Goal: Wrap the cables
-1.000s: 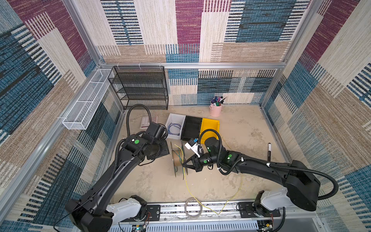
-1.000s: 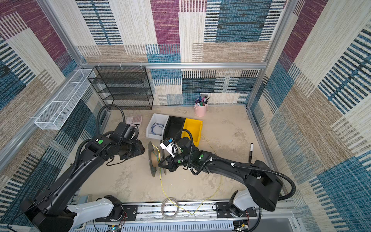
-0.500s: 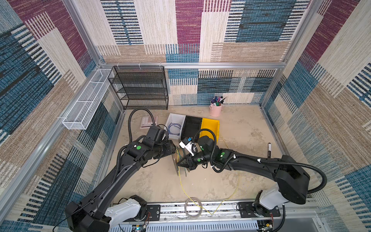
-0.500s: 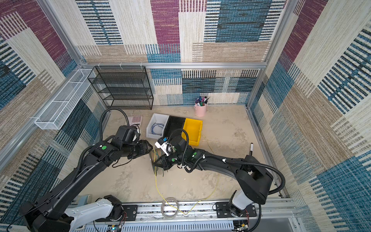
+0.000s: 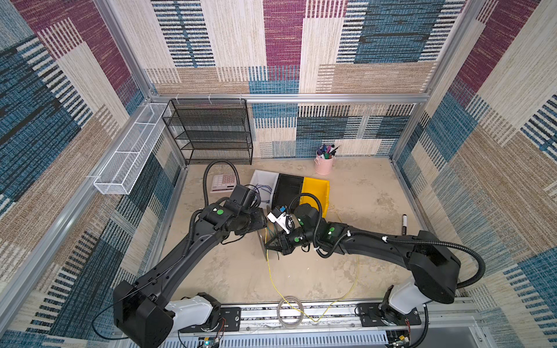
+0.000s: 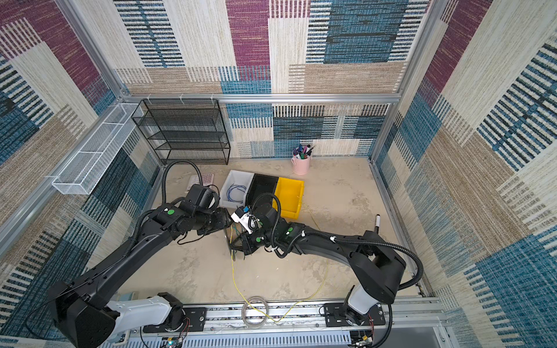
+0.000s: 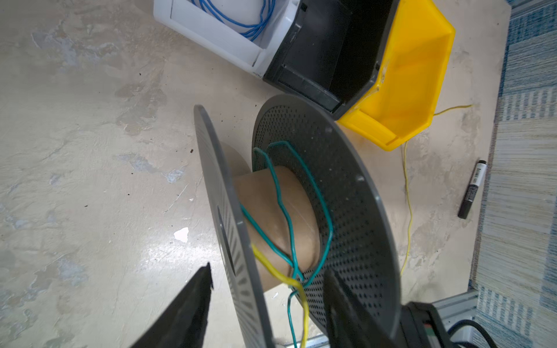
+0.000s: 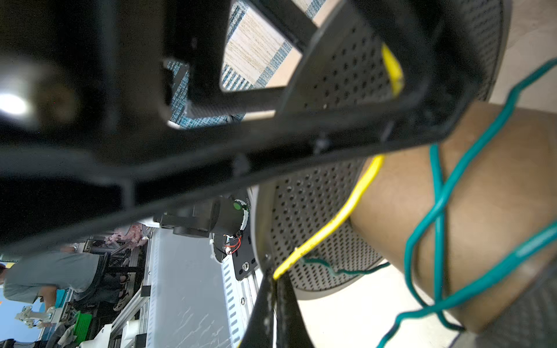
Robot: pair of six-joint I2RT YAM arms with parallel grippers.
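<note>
Two thin wires share the cardboard core of the spool (image 7: 361, 211), which stands on its edge near the middle of the table (image 7: 90, 150): a green cable (image 7: 278, 195) in loose turns and the yellow cable (image 7: 271, 267), whose free length trails toward the front rail. The right gripper (image 8: 272, 281) is pressed closed on the yellow cable just beside the core, I judge to lead it around. The left gripper (image 7: 269, 269) is partly spread with one flange between its fingers, probably to steady the spool; whether it touches, I cannot tell. A blue cable (image 7: 241, 18) lies coiled in the white bin (image 7: 211, 33). Both arms reach low and inward, forearms nearly level.
</note>
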